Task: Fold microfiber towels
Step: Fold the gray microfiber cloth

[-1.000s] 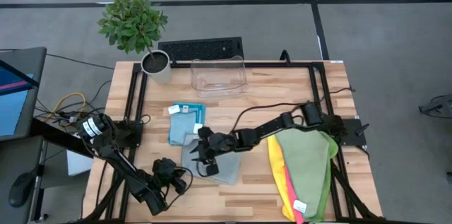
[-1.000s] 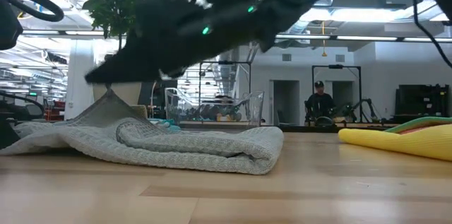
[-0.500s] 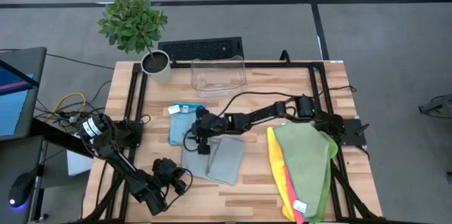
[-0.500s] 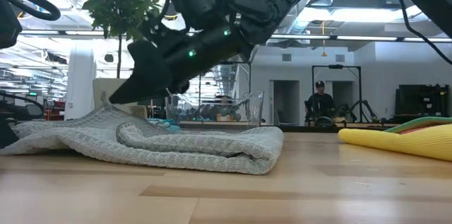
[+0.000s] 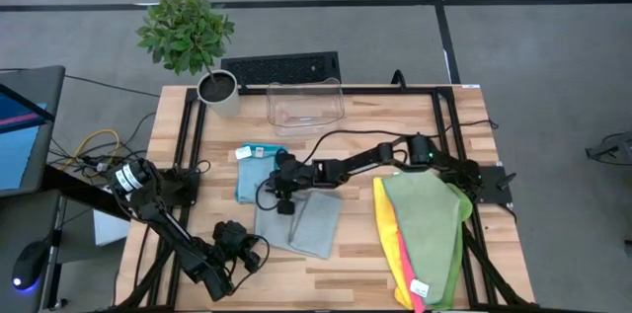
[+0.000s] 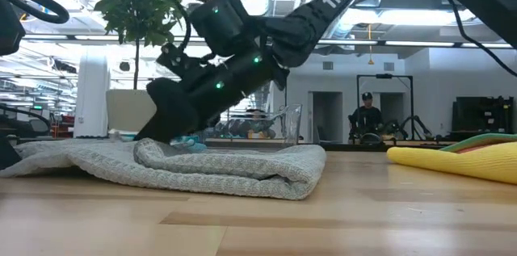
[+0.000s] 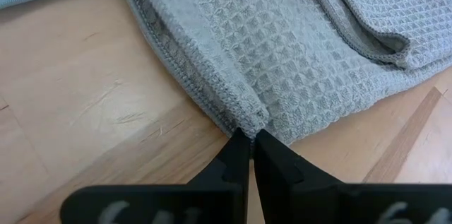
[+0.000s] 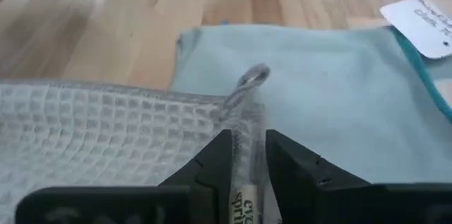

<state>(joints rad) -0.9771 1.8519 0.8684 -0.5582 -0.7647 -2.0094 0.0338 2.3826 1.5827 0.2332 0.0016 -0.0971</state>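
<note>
Grey waffle towel [image 5: 299,222] lying folded at table centre, overlapping light blue towel [image 5: 253,177]; green/yellow/pink towels [image 5: 427,232] sitting stacked w/ tag, right side.

You get one camera straight above the table [image 5: 326,264], one level at its edge, two wrist cameras close on the grey towel [image 5: 301,222], shared by all four

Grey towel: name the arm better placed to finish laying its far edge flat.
Right. The right gripper is closing on the grey towel's looped corner beside the light blue towel; the left gripper only pins the near edge.
</note>
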